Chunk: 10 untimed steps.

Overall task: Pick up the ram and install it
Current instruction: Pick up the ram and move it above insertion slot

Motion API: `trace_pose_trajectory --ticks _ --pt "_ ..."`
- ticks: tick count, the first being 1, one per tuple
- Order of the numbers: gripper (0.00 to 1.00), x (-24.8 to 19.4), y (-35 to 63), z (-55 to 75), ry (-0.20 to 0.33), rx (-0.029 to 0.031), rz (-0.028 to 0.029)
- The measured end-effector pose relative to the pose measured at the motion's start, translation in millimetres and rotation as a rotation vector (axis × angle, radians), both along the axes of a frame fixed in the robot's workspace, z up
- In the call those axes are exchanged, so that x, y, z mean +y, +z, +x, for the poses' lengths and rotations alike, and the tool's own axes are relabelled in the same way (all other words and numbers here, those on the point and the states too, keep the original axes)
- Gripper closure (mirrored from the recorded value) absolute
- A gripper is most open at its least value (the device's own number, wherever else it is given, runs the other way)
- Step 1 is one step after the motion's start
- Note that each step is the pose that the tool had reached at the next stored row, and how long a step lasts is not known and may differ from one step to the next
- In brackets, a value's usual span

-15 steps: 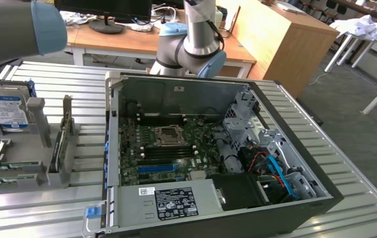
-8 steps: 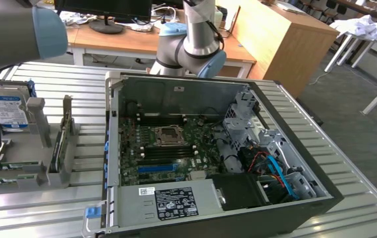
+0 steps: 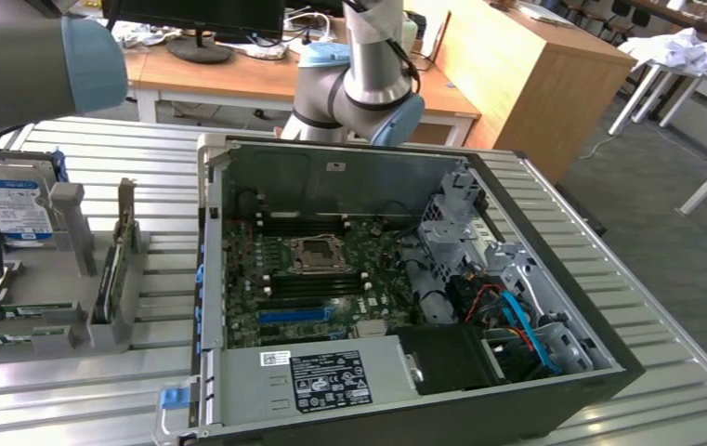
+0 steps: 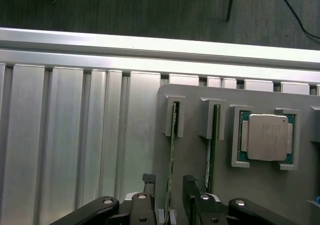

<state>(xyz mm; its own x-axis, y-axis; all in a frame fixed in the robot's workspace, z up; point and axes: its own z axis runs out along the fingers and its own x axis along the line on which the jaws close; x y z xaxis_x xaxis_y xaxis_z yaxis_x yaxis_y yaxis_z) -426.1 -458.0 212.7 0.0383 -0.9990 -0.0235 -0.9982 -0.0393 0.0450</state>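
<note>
Green ram, in its grey holder at nine o'clock of the computer case, stands between the end effector's parted jaws; best centre them squarely before squeezing.

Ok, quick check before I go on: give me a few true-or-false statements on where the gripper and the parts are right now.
1. The gripper is open, with a ram stick between its fingers. True.
2. Two sticks stand on edge in the fixture. True: the second stick is in the slot beside the first.
3. The processor is in the gripper. False: it lies in its own pocket of the fixture, beside the second stick.
4. The hard drive is inside the case. False: it stands outside the case, at the exterior view's left.
5. The case is closed. False: its side is open and the motherboard shows.
</note>
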Motion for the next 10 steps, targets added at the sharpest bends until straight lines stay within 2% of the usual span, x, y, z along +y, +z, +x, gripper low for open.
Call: trace_pose_trajectory --ticks 10 --pt "0.65 0.0 -0.7 10.0 0.000 -0.0001 0.0002"
